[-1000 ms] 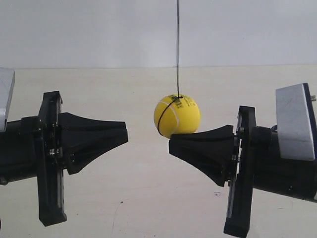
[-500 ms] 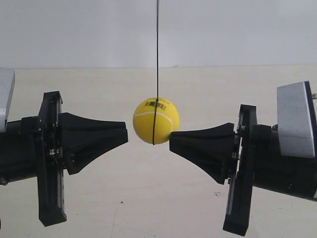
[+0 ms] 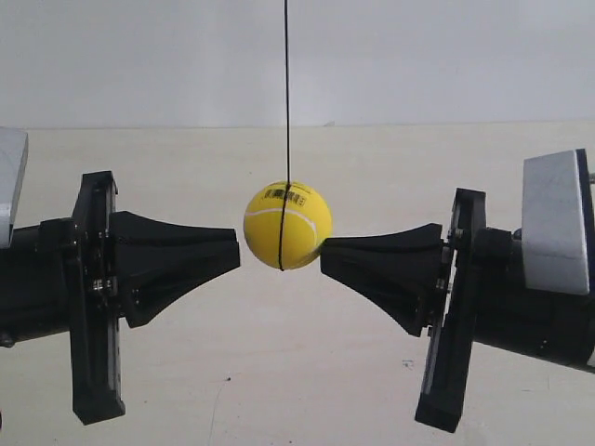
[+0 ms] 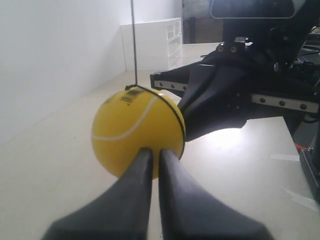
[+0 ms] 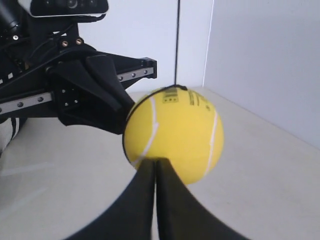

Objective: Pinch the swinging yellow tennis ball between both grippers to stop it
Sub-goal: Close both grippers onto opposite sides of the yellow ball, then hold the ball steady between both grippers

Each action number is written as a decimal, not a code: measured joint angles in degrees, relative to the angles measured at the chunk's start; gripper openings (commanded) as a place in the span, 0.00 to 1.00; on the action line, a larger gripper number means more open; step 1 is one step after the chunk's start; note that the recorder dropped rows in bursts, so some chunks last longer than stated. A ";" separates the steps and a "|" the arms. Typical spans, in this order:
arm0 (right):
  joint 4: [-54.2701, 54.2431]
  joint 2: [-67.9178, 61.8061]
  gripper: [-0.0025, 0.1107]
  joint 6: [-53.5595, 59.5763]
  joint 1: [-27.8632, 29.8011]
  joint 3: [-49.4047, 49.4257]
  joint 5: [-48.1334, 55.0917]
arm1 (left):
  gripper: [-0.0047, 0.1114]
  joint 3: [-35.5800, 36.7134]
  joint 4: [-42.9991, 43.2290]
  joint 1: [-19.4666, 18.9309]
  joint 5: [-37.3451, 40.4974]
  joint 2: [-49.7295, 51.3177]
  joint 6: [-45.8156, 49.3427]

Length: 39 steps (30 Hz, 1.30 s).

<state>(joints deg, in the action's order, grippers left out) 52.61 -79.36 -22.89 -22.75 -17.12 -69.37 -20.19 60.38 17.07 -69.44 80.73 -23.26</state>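
The yellow tennis ball (image 3: 286,226) hangs on a thin black string (image 3: 286,93) between both grippers, above the pale table. My left gripper (image 3: 238,253), the arm at the exterior view's left, is shut, and its tip is at the ball's left edge, touching or a hair off. My right gripper (image 3: 323,248), tilted slightly upward, is shut with its tip pressed against the ball's right side. In the left wrist view the ball (image 4: 135,127) sits just beyond the shut jaws of the left gripper (image 4: 151,151). In the right wrist view the ball (image 5: 175,135) rests against the right gripper (image 5: 155,161).
A pale tabletop (image 3: 297,372) lies below, with a white wall (image 3: 446,56) behind it. A white drawer cabinet (image 4: 160,42) stands far off along the wall. Each arm's black bracket frame (image 3: 93,297) (image 3: 451,316) hangs below its jaws.
The ball has swung from above my right gripper's tip to the gap between both tips. My right gripper has tipped up slightly. My left gripper has stayed still.
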 measured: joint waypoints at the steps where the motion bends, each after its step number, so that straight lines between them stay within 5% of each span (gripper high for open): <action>1: -0.55 0.00 0.02 0.42 0.00 0.00 0.00 | 0.08 0.00 0.00 0.00 0.00 0.00 0.00; 39: -1.87 1.84 0.02 2.85 0.00 0.00 0.82 | 0.08 0.00 0.33 0.00 0.00 1.28 0.00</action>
<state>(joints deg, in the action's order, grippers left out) 50.74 -77.52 -20.04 -22.75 -17.12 -68.54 -20.19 60.72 17.07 -69.44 82.00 -23.26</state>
